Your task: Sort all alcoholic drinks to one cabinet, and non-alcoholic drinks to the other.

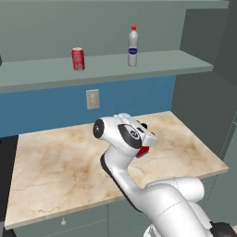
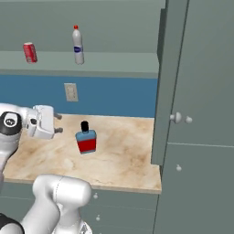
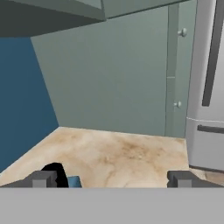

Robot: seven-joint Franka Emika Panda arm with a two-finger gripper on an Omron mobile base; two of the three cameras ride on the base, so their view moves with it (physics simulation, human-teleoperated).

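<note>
The gripper (image 3: 112, 178) hovers wide open and empty over the marble table (image 2: 123, 155), beside the squat red-and-blue bottle with a black cap (image 2: 86, 137). The small red can (image 1: 78, 59) and white plastic bottle (image 1: 133, 46) stand well apart on the grey-green shelf (image 1: 166, 62) above.

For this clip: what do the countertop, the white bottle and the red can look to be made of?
Countertop: polished stone, probably marble, judging by beige mottling with brown veins. White bottle: likely matte plastic, opaque white body, red cap, blue label. Red can: probably metal, going by its silver top rim; the render is too small to be sure.
</note>
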